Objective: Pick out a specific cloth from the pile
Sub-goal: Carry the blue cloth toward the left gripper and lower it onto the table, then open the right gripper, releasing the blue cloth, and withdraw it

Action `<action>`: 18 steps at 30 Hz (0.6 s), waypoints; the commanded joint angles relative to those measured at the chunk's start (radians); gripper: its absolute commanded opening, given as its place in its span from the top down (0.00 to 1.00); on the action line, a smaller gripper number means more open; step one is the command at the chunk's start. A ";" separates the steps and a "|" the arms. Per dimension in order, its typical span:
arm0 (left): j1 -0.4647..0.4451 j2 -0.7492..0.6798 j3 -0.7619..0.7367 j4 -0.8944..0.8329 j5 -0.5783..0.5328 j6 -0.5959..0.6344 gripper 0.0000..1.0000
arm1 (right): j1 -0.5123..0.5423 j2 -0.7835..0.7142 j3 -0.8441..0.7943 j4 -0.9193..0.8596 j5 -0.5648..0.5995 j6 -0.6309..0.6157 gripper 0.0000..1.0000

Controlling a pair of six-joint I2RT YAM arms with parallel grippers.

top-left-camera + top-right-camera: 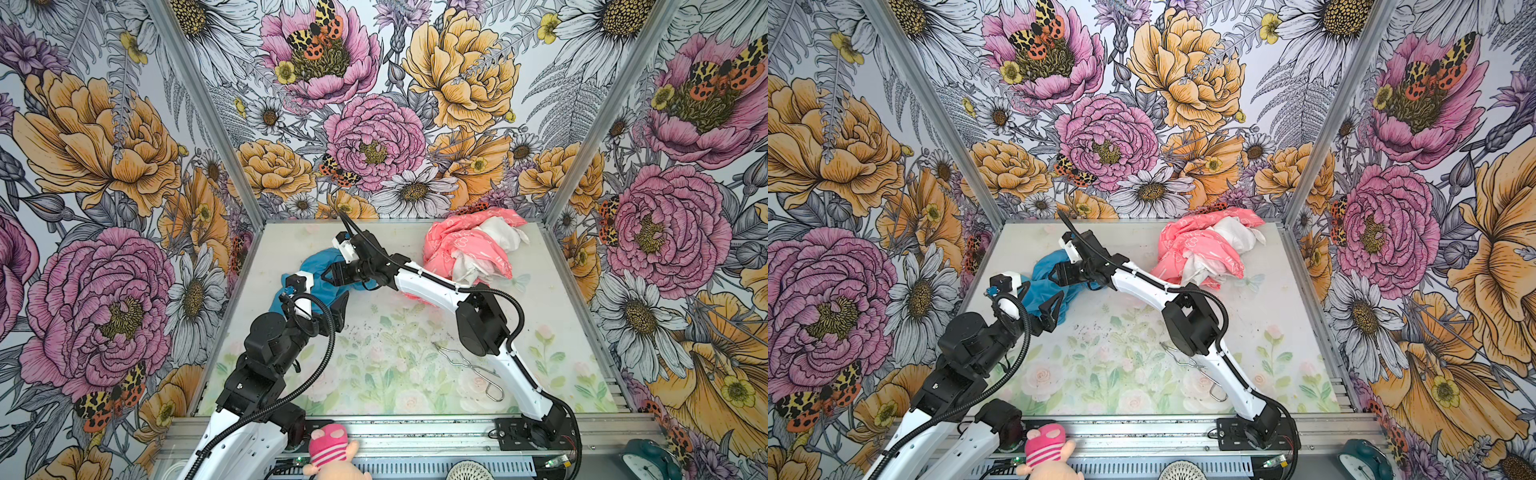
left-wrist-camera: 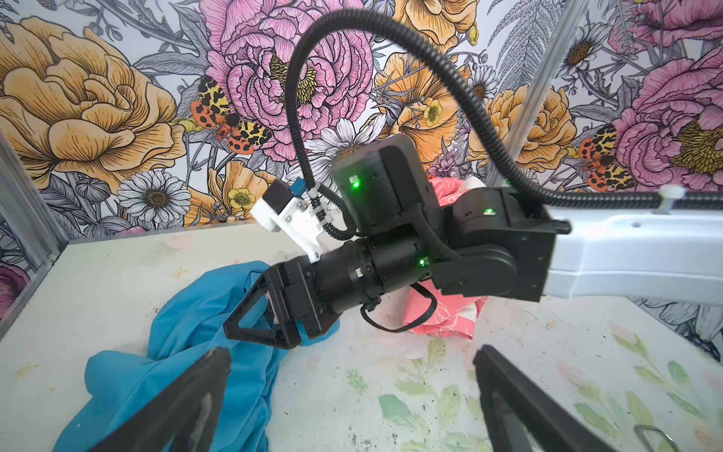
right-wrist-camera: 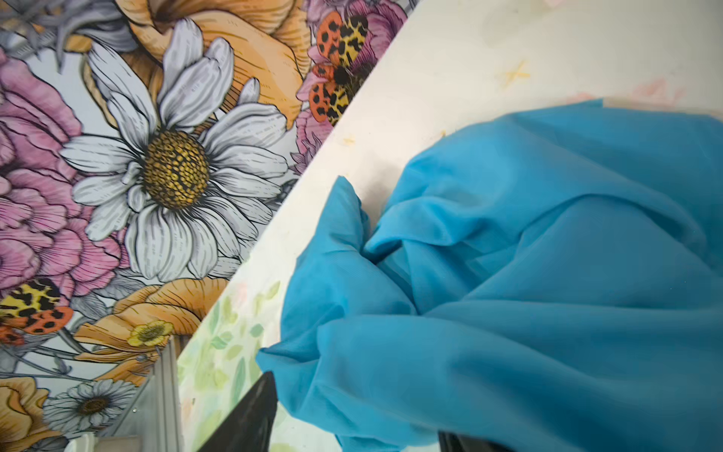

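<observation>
Closest to the lens, the left gripper [image 2: 352,352] is hovering with its fingers [image 2: 187,399] spread wide and empty, just above the near folds of the cloth [image 1: 313,264]; the right gripper [image 3: 356,407] is sitting low over that same cloth, its jaws standing apart with blue folds lying between them, and by my reading it is clamping nothing; the cloth is lying crumpled on the surface [image 1: 540,332] at the back left, well apart from the pile [image 1: 469,249] of pink and white at the back right; you are dealing with thin, light, limp fabric, probably slippery and likely to be trailing when lifted; you should be aiming at a raised, bunched ridge and pinching several layers, not one flat edge.
</observation>
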 commanded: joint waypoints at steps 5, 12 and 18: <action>0.005 -0.017 -0.017 -0.003 -0.030 0.017 0.01 | -0.007 -0.120 -0.037 0.013 0.038 -0.041 0.24; 0.005 -0.028 -0.019 -0.004 -0.046 0.017 0.01 | -0.010 -0.188 -0.072 0.014 0.045 -0.060 0.22; 0.008 -0.024 -0.019 -0.005 -0.064 0.013 0.01 | -0.016 -0.290 -0.143 0.015 0.108 -0.126 0.20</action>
